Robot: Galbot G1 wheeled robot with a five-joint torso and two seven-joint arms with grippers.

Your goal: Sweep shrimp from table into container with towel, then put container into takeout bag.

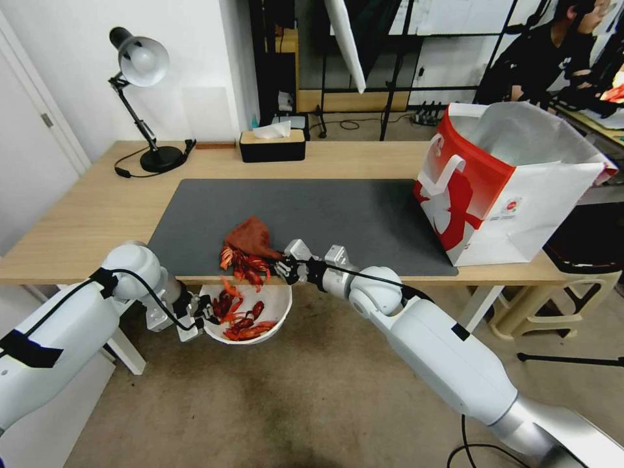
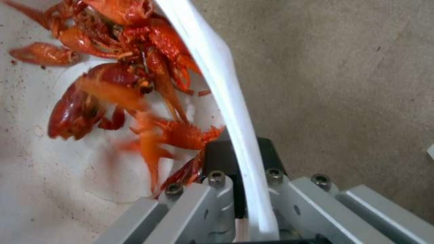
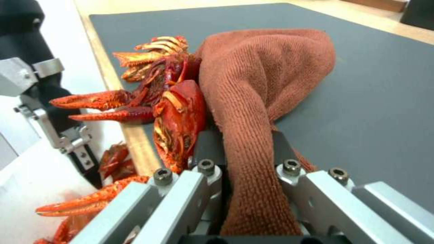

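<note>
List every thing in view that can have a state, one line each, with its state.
shrimp: some still on the mat's near edge, some already in the container
container: held below the table edge, partly filled
towel: bunched, pressed against the shrimp
takeout bag: upright, open, on the table
left gripper: shut on the container's rim
right gripper: shut on the towel
lamp: off

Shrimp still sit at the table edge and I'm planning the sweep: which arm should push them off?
Right, probably. The right gripper already clamps the towel behind the shrimp; the left gripper holds the container below.
</note>
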